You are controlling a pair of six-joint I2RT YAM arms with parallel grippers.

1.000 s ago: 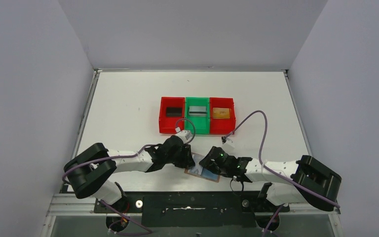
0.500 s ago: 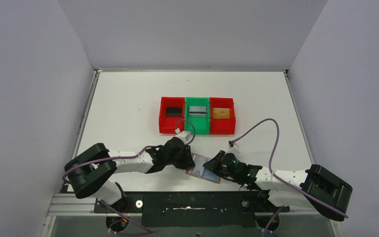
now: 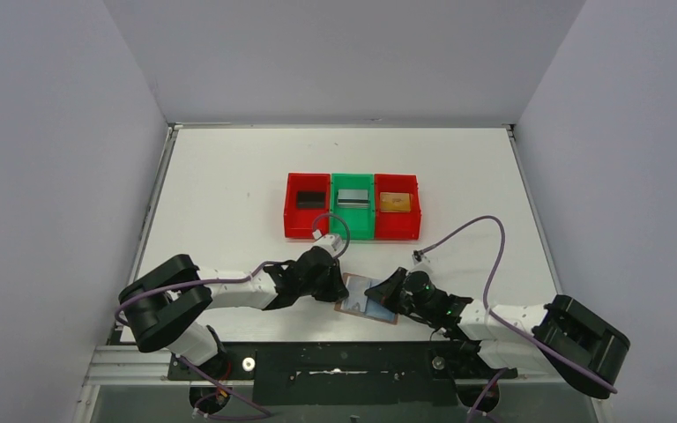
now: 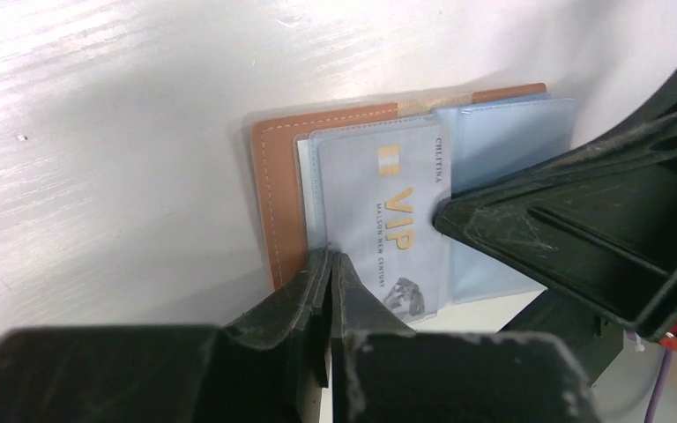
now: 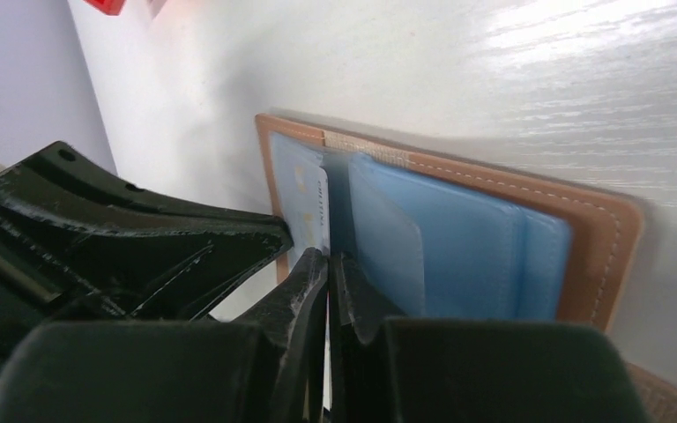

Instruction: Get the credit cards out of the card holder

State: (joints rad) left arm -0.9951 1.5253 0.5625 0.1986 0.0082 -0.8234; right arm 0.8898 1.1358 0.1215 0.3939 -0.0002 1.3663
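Note:
The tan card holder (image 3: 368, 306) lies open near the table's front edge, between my two grippers. In the left wrist view its tan edge (image 4: 278, 194) frames a clear pocket holding a silver-grey VIP credit card (image 4: 388, 211). My left gripper (image 4: 329, 257) is shut, its tips pressed on the pocket's near edge (image 3: 338, 286). My right gripper (image 5: 327, 257) is shut, its tips at the card's inner edge (image 5: 308, 198) by the blue pockets (image 5: 458, 256). I cannot tell whether it nips the card. It shows as a black wedge in the left wrist view (image 4: 582, 211).
Three joined bins stand mid-table: a red one (image 3: 292, 216) with a black card, a green one (image 3: 353, 227) with a silver card, a red one (image 3: 414, 216) with a gold-orange card. The metal front rail (image 3: 344, 361) runs just in front of the card holder.
My right arm has swung lower and to the right, and its gripper now lies flatter at the card holder's right side. The left gripper and the card holder have hardly moved.

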